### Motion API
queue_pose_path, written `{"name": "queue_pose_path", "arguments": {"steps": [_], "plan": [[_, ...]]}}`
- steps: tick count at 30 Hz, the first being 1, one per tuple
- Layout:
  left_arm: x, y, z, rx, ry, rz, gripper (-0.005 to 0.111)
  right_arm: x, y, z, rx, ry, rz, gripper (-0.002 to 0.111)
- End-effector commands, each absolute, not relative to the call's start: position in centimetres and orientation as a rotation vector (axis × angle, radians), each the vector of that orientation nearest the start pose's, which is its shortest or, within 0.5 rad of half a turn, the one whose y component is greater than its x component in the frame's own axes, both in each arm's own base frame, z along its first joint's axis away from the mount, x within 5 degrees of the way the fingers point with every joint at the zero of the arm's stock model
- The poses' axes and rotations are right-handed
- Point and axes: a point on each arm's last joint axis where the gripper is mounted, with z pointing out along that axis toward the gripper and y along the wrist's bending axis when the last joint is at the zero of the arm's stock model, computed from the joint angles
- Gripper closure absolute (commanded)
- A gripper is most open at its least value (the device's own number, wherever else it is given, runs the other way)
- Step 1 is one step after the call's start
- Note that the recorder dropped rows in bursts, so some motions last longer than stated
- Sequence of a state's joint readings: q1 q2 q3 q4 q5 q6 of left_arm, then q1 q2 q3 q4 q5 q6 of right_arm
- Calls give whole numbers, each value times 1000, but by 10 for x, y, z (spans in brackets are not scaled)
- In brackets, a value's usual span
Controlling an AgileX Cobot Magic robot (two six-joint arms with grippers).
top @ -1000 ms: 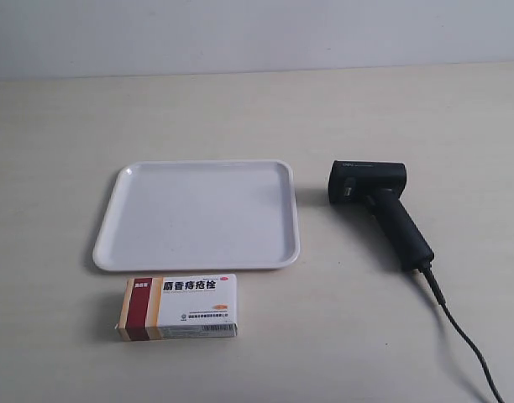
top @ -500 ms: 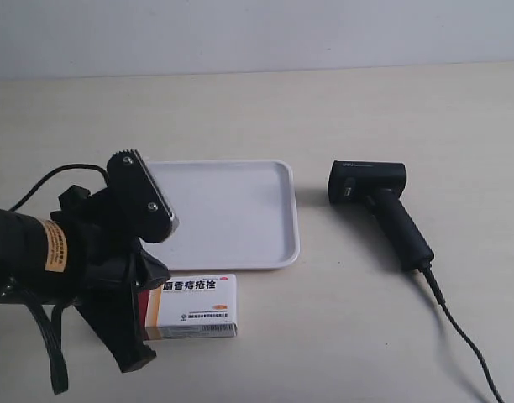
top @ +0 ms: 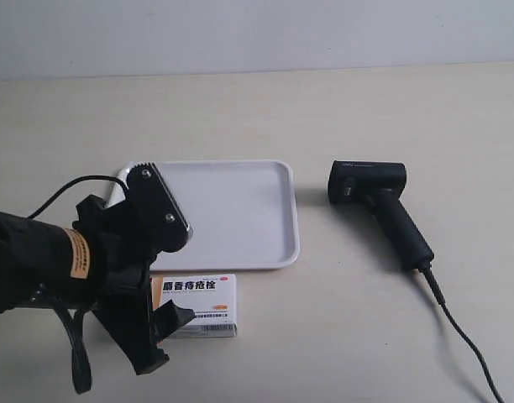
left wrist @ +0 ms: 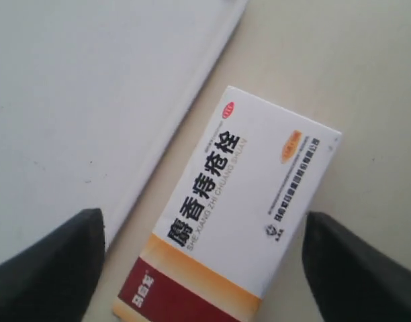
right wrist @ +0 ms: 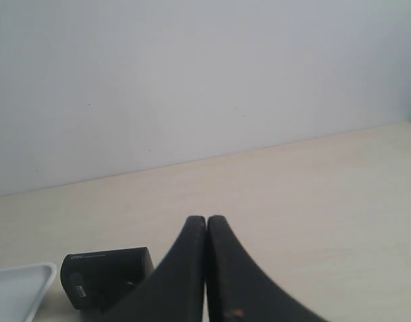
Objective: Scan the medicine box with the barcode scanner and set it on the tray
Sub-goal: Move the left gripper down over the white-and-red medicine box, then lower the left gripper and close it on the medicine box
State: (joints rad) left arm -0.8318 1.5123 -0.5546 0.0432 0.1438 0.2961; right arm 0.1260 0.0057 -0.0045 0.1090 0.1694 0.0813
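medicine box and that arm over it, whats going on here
The left gripper is open and straddles the medicine box, which lies flat on the table just beside the tray; nothing is gripped yet. The tray holds nothing. The barcode scanner lies untouched on the table on the tray's other side, its cable trailing off. The right gripper is shut and holds nothing, some way back from the scanner. So the box has been neither scanned nor put on the tray.

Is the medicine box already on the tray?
No, the medicine box lies on the table just outside the tray rim, with the left gripper open, its jaws either side of it.
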Motion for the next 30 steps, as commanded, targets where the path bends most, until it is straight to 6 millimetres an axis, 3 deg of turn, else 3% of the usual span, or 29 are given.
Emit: {"name": "queue_pose_path", "arguments": {"steps": [1, 6, 11, 14, 18, 24, 30], "plan": [[171, -190, 138, 1482, 2146, -164, 37, 56, 8, 199, 38, 1647, 247, 108], [171, -190, 136, 1472, 2159, -169, 47, 56, 8, 199, 38, 1647, 247, 108], [168, -190, 148, 1456, 2127, -183, 40, 56, 8, 199, 38, 1647, 247, 108], [163, -197, 164, 1443, 2019, -222, 34, 56, 8, 199, 38, 1647, 247, 108], [165, -201, 177, 1394, 1900, -248, 34, 56, 8, 199, 38, 1647, 247, 108], [193, -193, 191, 1278, 1875, -203, 38, 56, 8, 199, 38, 1647, 247, 108], [231, -192, 227, 1156, 1885, -158, 40, 56, 8, 199, 38, 1647, 247, 108]]}}
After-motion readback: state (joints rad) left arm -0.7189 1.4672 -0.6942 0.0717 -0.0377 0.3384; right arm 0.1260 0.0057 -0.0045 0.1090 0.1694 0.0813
